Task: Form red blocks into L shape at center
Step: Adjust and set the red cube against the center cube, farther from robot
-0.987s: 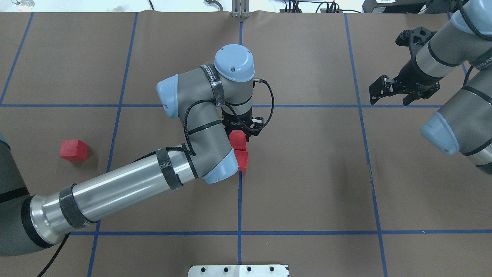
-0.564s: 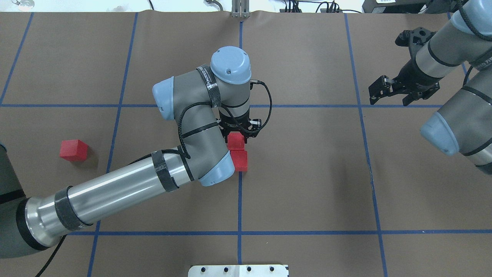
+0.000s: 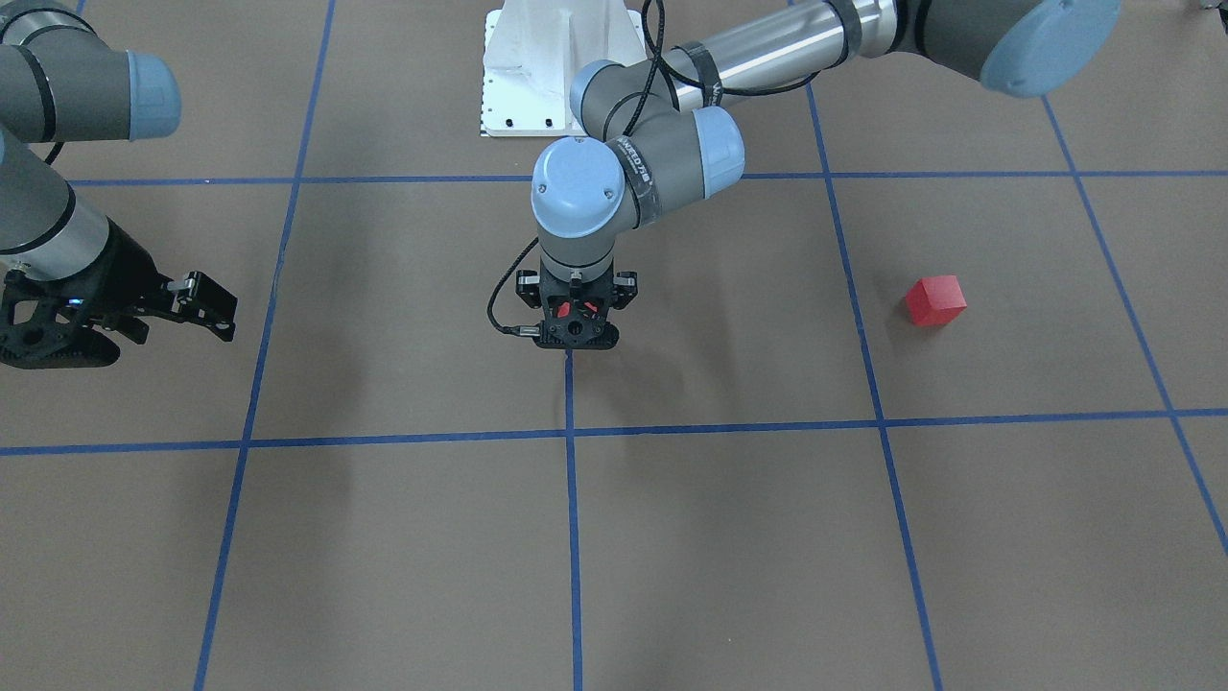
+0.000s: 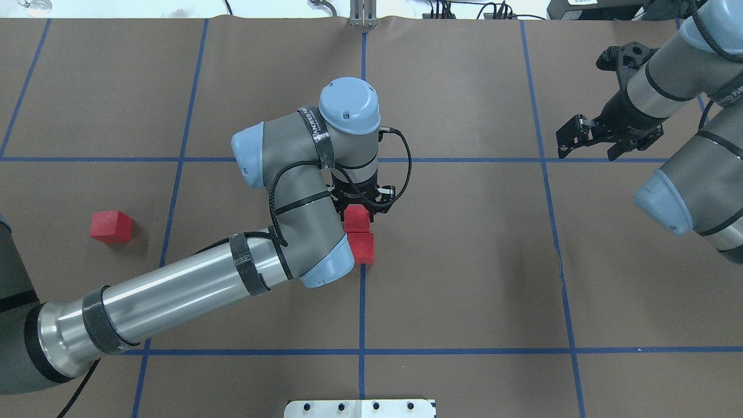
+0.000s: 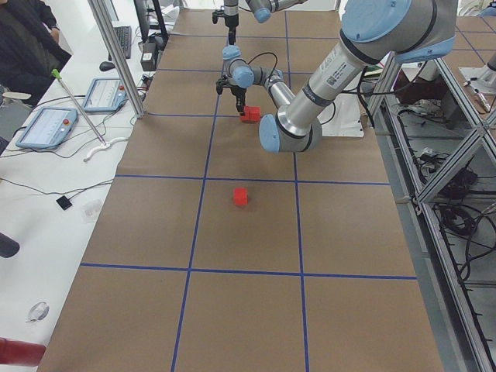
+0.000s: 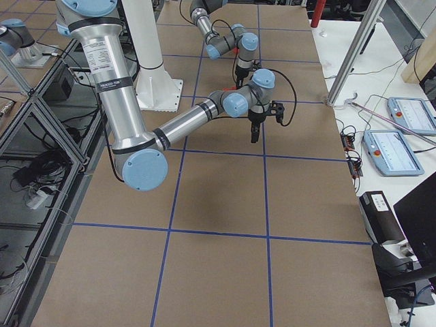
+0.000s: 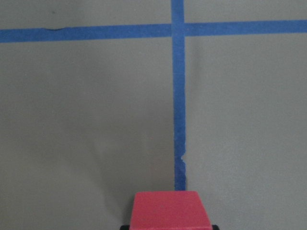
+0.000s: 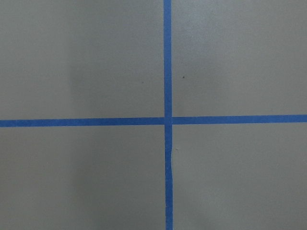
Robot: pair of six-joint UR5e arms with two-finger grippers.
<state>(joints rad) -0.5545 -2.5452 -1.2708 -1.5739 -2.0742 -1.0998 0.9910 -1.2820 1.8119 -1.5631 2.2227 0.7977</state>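
My left gripper (image 4: 359,211) points straight down at the center, on the middle blue tape line (image 4: 361,302), shut on a red block (image 4: 357,219). In the left wrist view that block (image 7: 170,209) fills the bottom middle. A second red block (image 4: 363,247) lies on the surface just in front of it, and the two look edge to edge. The third red block (image 4: 111,226) sits alone far to the left, also visible in the front-facing view (image 3: 935,300). My right gripper (image 4: 587,150) hovers open and empty at the far right.
The left arm's forearm (image 4: 174,293) stretches across the left half of the table. The white base plate (image 4: 360,408) lies at the near edge. Tablets (image 5: 46,124) lie on a side table, and a person (image 5: 23,43) is beside them.
The left wrist shifted slightly left, then back toward the robot. The held red block pushed the lying block toward the robot. The right arm has not moved.
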